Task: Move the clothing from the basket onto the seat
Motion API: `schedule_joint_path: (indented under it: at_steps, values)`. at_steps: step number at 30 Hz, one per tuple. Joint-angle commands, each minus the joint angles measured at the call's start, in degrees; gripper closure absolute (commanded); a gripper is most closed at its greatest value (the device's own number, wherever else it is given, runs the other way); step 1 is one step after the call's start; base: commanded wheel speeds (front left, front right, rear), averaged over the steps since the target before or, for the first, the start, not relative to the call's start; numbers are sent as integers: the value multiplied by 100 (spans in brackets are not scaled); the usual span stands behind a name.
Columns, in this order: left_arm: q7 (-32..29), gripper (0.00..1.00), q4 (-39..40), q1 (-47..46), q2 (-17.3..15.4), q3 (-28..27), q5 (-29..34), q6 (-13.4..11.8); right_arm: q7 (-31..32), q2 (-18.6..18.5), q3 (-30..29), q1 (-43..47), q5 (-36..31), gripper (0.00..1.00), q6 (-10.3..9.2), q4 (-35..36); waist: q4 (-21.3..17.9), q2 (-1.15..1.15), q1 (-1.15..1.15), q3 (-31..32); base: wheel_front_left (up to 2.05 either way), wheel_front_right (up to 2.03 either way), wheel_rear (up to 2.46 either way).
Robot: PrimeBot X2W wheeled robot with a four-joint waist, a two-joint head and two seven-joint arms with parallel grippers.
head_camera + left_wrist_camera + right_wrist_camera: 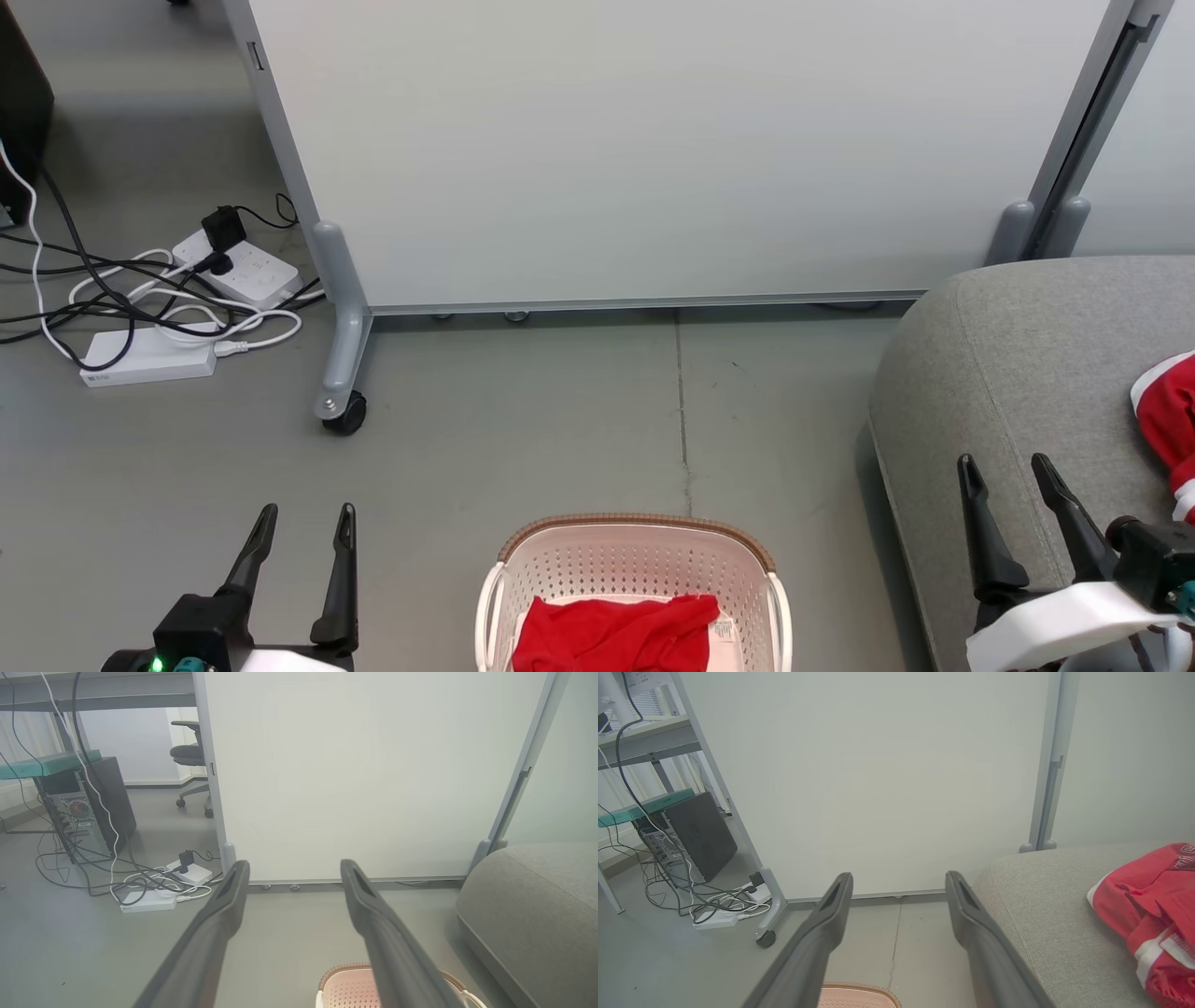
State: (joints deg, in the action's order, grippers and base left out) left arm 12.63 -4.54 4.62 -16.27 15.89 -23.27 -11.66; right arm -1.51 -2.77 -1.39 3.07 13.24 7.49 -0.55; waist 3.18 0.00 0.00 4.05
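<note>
One soft bright red fabric garment (616, 637) lies in the cream perforated plastic basket (635, 563) on the floor (560, 420). A second red-and-white garment (1150, 905) rests on the large grey upholstered seat (1027, 373). The left pincer (309, 511) and right pincer (1003, 460) stand released, empty.

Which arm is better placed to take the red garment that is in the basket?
Probably left. Both arms' jaws stand open and empty either side of the basket, but the right gripper hangs over the seat, a little farther from the basket.

Grey floor (523, 420), white wheeled partition (653, 140), power strips (149, 364), dark computer tower (88, 807), perhaps an office chair (189, 756) behind
</note>
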Motion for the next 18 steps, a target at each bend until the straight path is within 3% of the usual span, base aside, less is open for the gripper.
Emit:
schedule_joint_path:
  at_steps: [1,14,18]
  values:
    - [26,0,4,-21,-38,-4,17,-31,-20,-28,-25,65,24,0,1,17,9,0,0,-10,0,0,0]
    - [95,0,341,-524,48,52,171,-116,56,-27,-105,-71,-21,0,1,245,-9,0,0,-325,0,0,0]
    - [106,0,432,-1109,158,200,271,19,73,-26,-132,-303,-73,0,1,492,-85,0,0,-822,0,0,0]
